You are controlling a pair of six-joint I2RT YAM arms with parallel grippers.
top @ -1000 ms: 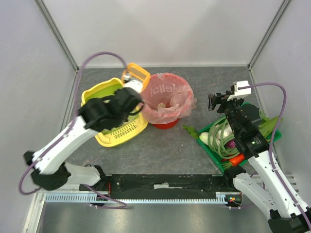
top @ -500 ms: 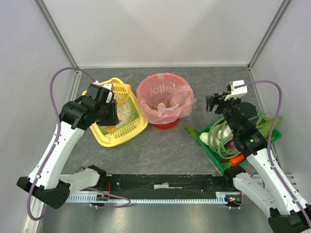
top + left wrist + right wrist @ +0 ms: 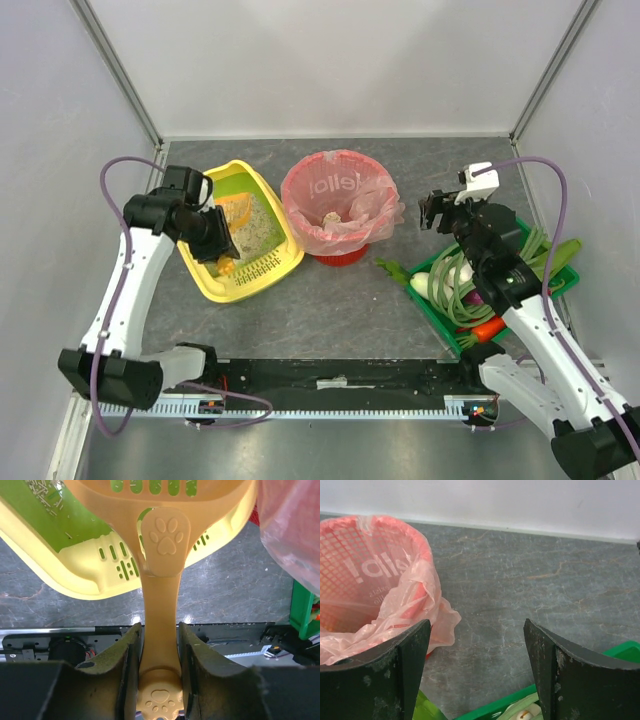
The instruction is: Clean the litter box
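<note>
The yellow litter box (image 3: 288, 262) with green inner walls and beige litter stands at the left of the table. My left gripper (image 3: 216, 240) hangs over its near-left part, shut on the handle of an orange slotted scoop (image 3: 238, 211). The scoop's head lies over the litter. In the left wrist view the paw-print handle (image 3: 160, 605) runs between my fingers (image 3: 123, 665), and the litter box's slotted rim (image 3: 80, 575) lies beneath it. My right gripper (image 3: 432, 210) is open and empty above the table, between the red bin and the vegetable tray.
A round red bin with a pink bag (image 3: 340, 205) stands right of the litter box and also shows in the right wrist view (image 3: 375, 580). A green tray of vegetables (image 3: 490, 290) sits at the right. White walls enclose the table.
My left arm has swung the scoop from near the red bin back left and down into the litter box. My right gripper has shifted only slightly and stays open.
</note>
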